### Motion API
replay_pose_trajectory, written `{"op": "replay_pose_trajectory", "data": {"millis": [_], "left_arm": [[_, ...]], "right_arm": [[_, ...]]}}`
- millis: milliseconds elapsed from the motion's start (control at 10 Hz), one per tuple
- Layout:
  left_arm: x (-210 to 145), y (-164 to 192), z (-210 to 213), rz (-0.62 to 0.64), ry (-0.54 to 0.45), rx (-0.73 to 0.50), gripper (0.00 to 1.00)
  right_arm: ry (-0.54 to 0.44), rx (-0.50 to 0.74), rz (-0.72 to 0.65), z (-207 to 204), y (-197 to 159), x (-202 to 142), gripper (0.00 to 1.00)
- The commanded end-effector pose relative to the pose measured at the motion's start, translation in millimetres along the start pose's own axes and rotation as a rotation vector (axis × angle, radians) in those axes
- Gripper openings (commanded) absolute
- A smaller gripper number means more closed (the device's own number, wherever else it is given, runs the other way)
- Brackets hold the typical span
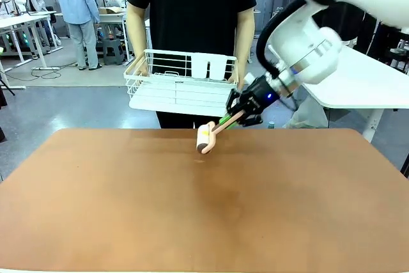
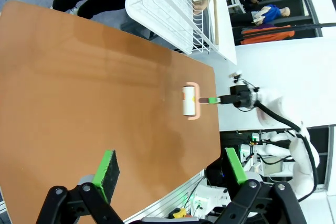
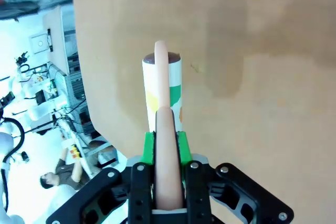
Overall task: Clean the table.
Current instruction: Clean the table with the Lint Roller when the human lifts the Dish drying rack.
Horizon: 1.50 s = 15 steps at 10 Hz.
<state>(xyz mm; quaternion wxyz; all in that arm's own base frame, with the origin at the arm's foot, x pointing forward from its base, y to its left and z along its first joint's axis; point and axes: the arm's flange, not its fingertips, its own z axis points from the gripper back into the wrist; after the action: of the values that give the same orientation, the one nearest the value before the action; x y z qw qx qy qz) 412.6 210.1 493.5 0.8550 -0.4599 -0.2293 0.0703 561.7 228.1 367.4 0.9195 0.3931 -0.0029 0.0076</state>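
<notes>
- terracotta table (image 1: 192, 222) fills the foreground; a person holds a white wire rack (image 1: 167, 97) beyond its far edge.
- right gripper (image 1: 238, 118) clamped on the lint roller (image 1: 206, 137) handle, roll at the table's far middle.
- left gripper (image 2: 170, 162): jaws wide, holding nothing.

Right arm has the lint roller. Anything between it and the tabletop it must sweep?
Nothing visible. The right gripper is shut on the lint roller, its head over the table near its far edge; the top ahead is bare. The person holds the wire rack beyond that edge.
</notes>
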Motion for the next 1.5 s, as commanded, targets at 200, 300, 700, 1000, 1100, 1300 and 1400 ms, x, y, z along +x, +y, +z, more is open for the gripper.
{"op": "replay_pose_trajectory", "data": {"millis": [200, 300, 700, 1000, 1100, 1300, 1400], "left_arm": [[0.0, -1.8, 2.1, 0.000, -0.006, -0.016, 1.00], [0.0, -1.8, 2.1, 0.000, -0.006, -0.016, 1.00], [0.0, -1.8, 2.1, 0.000, -0.006, -0.016, 1.00], [0.0, -1.8, 2.1, 0.000, -0.006, -0.016, 1.00], [0.0, -1.8, 2.1, 0.000, -0.006, -0.016, 1.00], [0.0, -1.8, 2.1, 0.000, -0.006, -0.016, 1.00], [0.0, -1.8, 2.1, 0.000, -0.006, -0.016, 1.00]], "right_arm": [[-0.142, -0.210, 0.059, 86.0, 33.7, -63.2, 0.21], [-0.166, -0.242, 0.055, 102.6, 34.2, -69.2, 0.21], [-0.106, -0.765, 0.009, 215.7, -11.5, -63.3, 0.21], [-0.077, -0.820, -0.027, 221.4, -24.1, -61.8, 0.21], [-0.123, -0.796, 0.008, 242.5, -40.7, -64.5, 0.21], [-0.123, -0.796, 0.008, 242.5, -40.7, -64.5, 0.21], [-0.123, -0.796, 0.008, 242.5, -40.7, -64.5, 0.21]]}}
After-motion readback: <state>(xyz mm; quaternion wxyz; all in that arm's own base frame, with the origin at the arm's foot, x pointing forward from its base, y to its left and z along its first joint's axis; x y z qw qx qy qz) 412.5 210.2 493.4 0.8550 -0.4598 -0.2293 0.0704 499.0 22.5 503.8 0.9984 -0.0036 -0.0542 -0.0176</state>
